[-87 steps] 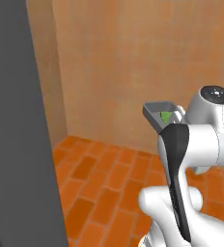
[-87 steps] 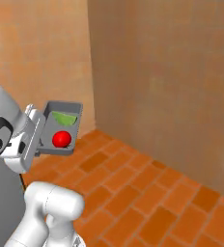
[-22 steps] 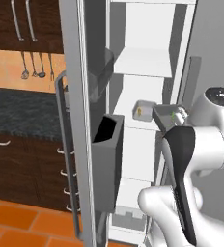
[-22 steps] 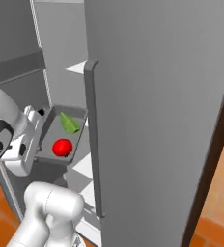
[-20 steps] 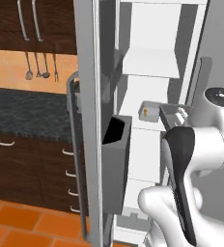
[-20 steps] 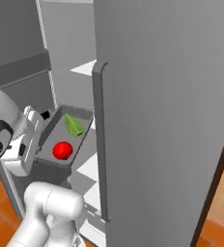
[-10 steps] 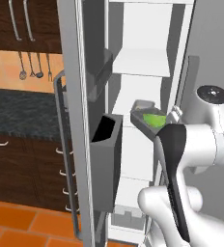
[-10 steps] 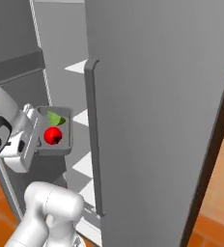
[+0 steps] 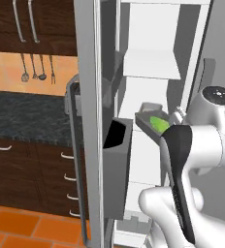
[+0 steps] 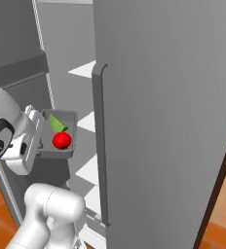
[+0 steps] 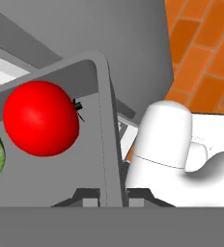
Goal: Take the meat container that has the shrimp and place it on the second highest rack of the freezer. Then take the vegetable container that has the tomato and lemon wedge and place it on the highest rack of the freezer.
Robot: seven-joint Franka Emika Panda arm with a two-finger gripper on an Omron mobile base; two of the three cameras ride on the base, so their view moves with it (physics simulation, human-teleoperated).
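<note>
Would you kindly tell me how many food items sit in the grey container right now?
2: the tomato lies nearer the arm, and the lemon wedge lies beyond it, toward the freezer. Nothing else shows inside the container.

The white arm is bent up and reached forward. The gripper [image 11: 110, 195] is closed tight on the wall of the grey container [image 10: 70, 127], which is held up, tipped a little.

The tomato [image 10: 62, 140] and lemon wedge [image 10: 57, 123] lie in the container [image 10: 71, 132]; freezer [image 9: 155, 58] shelves behind.
</note>
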